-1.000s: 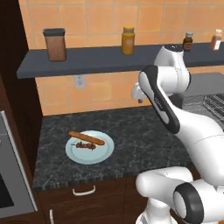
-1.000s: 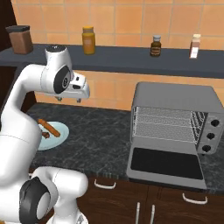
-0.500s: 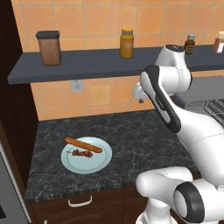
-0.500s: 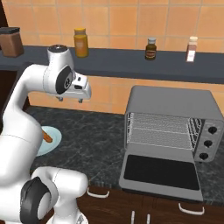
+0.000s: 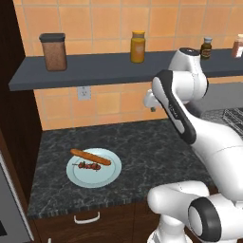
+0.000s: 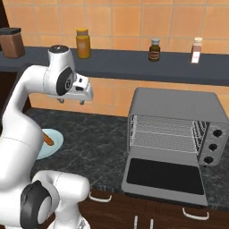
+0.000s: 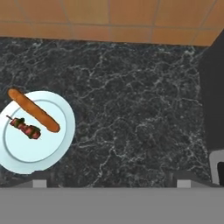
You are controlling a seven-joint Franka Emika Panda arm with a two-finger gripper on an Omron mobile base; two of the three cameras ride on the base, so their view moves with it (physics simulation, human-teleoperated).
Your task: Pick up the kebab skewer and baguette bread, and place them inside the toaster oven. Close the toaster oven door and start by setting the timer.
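On the dark counter a pale blue plate (image 5: 107,175) carries the baguette bread (image 5: 90,157) and, just in front of it, the kebab skewer (image 5: 89,166). From above, the baguette (image 7: 33,110) and skewer (image 7: 25,127) lie side by side on the plate (image 7: 30,148) at the left. My gripper (image 6: 71,101) hangs open and empty high over the counter, between the plate and the toaster oven (image 6: 179,107). The toaster oven door (image 6: 163,176) lies folded down flat, leaving the wire rack (image 6: 163,134) exposed.
A wall shelf (image 5: 109,69) above the counter carries a brown canister (image 5: 53,51), an orange jar (image 5: 137,46) and small bottles (image 6: 154,49). A wall socket (image 5: 84,92) sits under the shelf. A dark tall cabinet (image 5: 14,95) borders the counter on the left.
The whole picture has shifted slightly, so the base has moved. Plate, food and open oven stay as they were. My jaws are as wide open as before.
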